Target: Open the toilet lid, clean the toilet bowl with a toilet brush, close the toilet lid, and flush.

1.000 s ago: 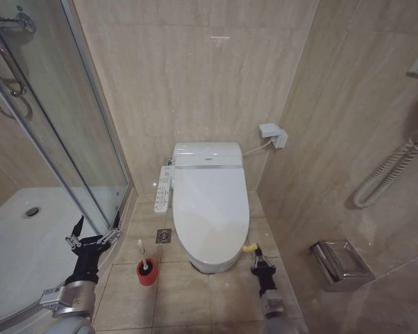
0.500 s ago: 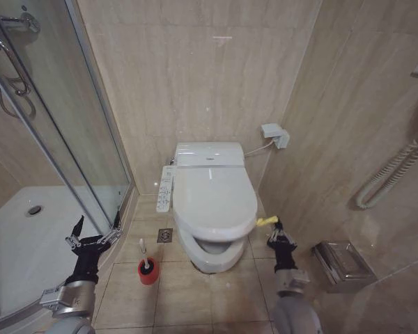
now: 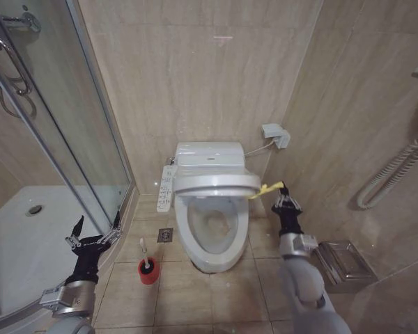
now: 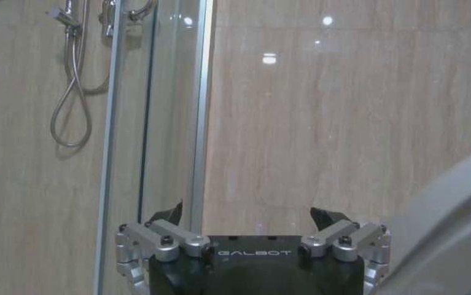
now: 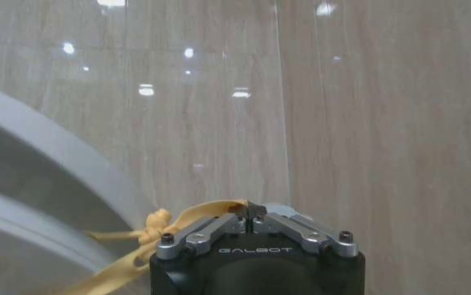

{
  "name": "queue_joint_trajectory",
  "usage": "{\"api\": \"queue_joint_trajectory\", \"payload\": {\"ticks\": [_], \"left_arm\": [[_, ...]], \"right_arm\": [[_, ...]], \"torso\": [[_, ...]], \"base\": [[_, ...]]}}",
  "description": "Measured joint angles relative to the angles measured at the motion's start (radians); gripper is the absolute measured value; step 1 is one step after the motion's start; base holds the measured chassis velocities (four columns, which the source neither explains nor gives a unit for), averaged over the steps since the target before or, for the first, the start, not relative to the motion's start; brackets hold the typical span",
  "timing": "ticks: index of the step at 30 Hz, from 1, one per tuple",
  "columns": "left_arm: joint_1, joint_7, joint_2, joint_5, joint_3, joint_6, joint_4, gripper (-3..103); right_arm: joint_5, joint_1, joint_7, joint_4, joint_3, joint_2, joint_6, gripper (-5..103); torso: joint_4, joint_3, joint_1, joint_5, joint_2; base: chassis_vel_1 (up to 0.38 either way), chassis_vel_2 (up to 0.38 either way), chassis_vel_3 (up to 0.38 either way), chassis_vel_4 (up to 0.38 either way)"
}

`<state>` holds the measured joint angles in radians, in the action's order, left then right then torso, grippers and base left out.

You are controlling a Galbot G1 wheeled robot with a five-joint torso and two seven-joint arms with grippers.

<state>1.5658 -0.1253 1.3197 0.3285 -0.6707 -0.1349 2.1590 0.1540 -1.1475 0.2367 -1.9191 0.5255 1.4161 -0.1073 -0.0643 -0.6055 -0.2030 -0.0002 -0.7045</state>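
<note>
The white toilet lid is raised about halfway, tilted up over the toilet bowl, whose inside shows a yellowish stain. A yellow strap loop hangs off the lid's right edge, and my right gripper is shut on it; the right wrist view shows the strap pinched at my right gripper beside the lid's edge. The toilet brush stands in its red cup holder on the floor left of the bowl. My left gripper hovers open by the shower door, also seen as my left gripper.
A glass shower door and white shower tray fill the left. A control panel hangs at the toilet's left. A floor drain lies beside the bowl. A metal paper holder and a coiled cord are on the right wall.
My right gripper has risen and pulled the yellow strap up, swinging the lid from closed to about half raised and baring the bowl. The left arm stayed still.
</note>
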Motion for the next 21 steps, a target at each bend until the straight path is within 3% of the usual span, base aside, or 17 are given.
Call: {"api": "queue_joint_trajectory", "payload": {"ticks": [21], "left_arm": [[0.0,0.0,0.0,0.0,0.0,0.0,0.0,100]], "right_arm": [[0.067,0.373,-0.014,0.337,-0.026,-0.111,0.012,1]], "torso": [[0.0009,0.0,0.0,0.0,0.0]], "base": [[0.0,0.0,0.0,0.0]]}}
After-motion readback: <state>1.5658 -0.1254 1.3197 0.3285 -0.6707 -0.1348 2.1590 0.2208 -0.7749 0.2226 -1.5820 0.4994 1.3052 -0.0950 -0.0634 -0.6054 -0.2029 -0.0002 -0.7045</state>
